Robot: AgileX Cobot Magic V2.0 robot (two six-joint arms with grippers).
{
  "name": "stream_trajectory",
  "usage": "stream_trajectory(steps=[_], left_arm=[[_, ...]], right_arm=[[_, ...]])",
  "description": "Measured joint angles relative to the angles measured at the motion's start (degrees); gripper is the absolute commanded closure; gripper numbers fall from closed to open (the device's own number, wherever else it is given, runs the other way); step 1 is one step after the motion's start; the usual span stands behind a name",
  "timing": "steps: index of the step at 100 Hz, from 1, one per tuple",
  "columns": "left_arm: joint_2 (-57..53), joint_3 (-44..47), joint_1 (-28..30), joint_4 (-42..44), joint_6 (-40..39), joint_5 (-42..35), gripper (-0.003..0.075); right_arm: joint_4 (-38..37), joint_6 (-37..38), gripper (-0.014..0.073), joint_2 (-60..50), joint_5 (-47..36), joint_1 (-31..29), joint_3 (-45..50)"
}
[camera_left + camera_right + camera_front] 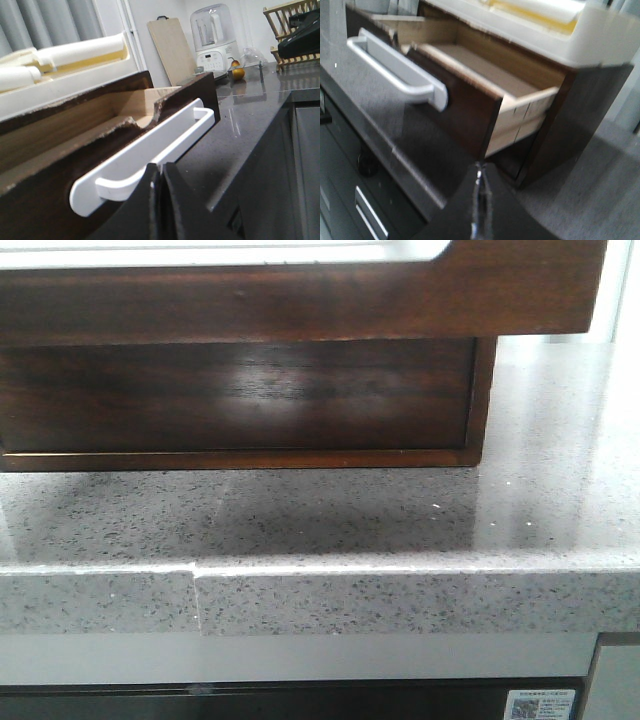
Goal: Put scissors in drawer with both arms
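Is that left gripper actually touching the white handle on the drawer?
Cannot tell. In the left wrist view the left gripper overlaps the lower edge of the white handle, but neither contact nor a gap shows plainly.

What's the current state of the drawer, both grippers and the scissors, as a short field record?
drawer: pulled open; no scissors in the part visible
handle: white bar on the drawer front
left gripper: shut, close to the handle, nothing seen in it
right gripper: shut, nothing seen in it
countertop: grey, speckled
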Motion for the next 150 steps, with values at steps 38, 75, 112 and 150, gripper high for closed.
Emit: stream_trajectory(steps=[38,75,112,150], left_arm=[[0.0,3.76,0.0,-4.35,0.0,0.1,0.0742],[0.0,3.89,0.0,-5.78,0.0,0.1,0.0742],[0.0,3.98,0.0,-5.78,-0.12,0.1,0.0742],[0.0,6.35,4.22,-5.78,-0.12,-0.04,0.0742]], right_arm=[[2.44,0.11,0.0655,-4.74,-1.44,0.0,10.53],[2.75,0.32,0.0655,-4.74,-2.28,0.0,10.53],[2.75,0.4,0.0655,-4.74,-2.28,0.0,10.53],[2.75,0.45,0.0655,-4.74,-2.28,0.0,10.53]])
